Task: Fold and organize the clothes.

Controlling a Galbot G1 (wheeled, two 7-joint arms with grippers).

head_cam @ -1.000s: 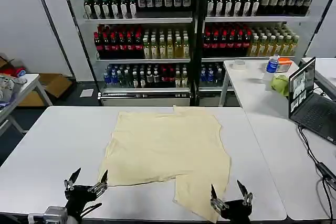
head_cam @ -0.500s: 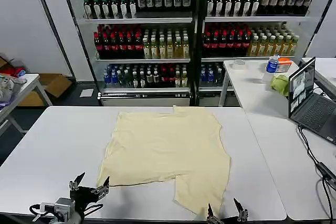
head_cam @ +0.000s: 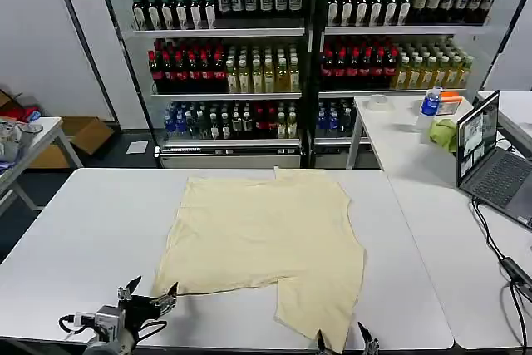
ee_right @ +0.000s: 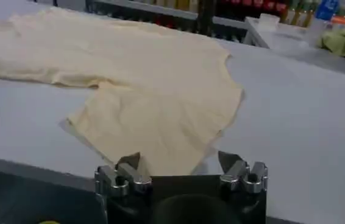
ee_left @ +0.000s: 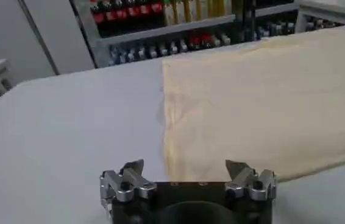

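Pale cream-yellow garment (head_cam: 270,243) spread flat on white table (head_cam: 91,222), centre, with 1 flap reaching toward 5 o'clock at the near edge. Left gripper (head_cam: 150,298) low at 7 o'clock, jaws spread, just off the cloth's near-left corner. Right gripper (head_cam: 342,342) at 5 o'clock, jaws spread, empty, beside the flap's tip.
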